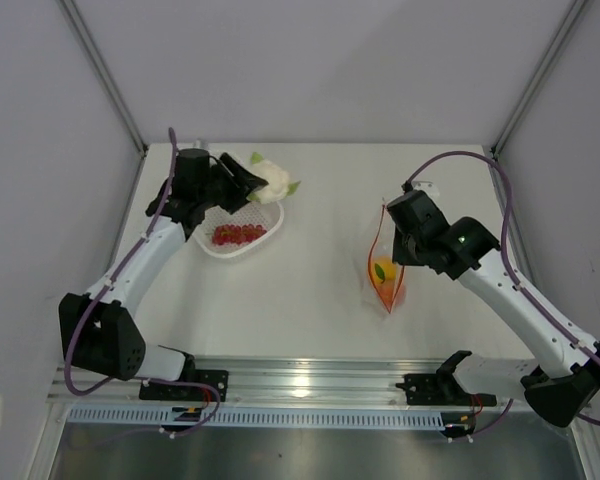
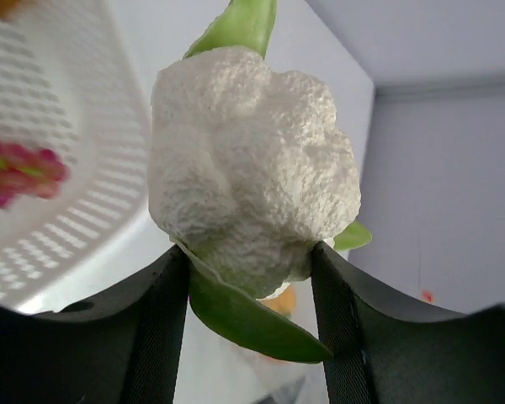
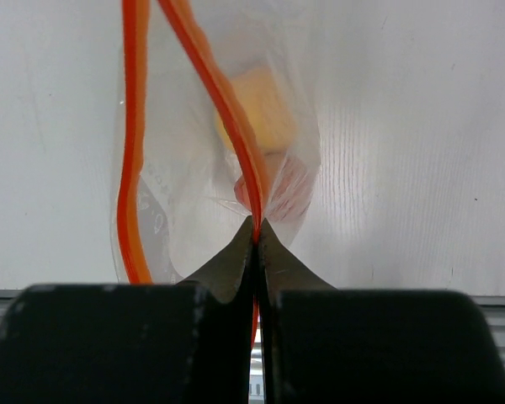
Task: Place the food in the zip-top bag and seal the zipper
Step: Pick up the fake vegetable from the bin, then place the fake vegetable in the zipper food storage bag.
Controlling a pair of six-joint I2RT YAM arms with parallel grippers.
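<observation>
Loading step: left jaws pinch the cauliflower [image 1: 272, 180] at upper left — right jaws pinch the zipper [image 3: 236, 143] of the bag [image 1: 382, 240], mouth open. Next, carry the cauliflower across and drop it in.

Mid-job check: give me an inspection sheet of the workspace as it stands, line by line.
Surface: white table, no spills seen.
Job's things: zip-top bag at the right, zipper strips apart, yellow piece and orange piece inside; red grape cluster in the white mesh basket; white-and-green piece held above the basket's far edge.
Clutter: nothing seen.
Grippers: left gripper closed on the white-and-green piece; right gripper shut, pinching one zipper strip.
Cables: purple cables along both arms, no snag seen.
Surroundings: plain walls, metal frame posts, rail at the near edge.
</observation>
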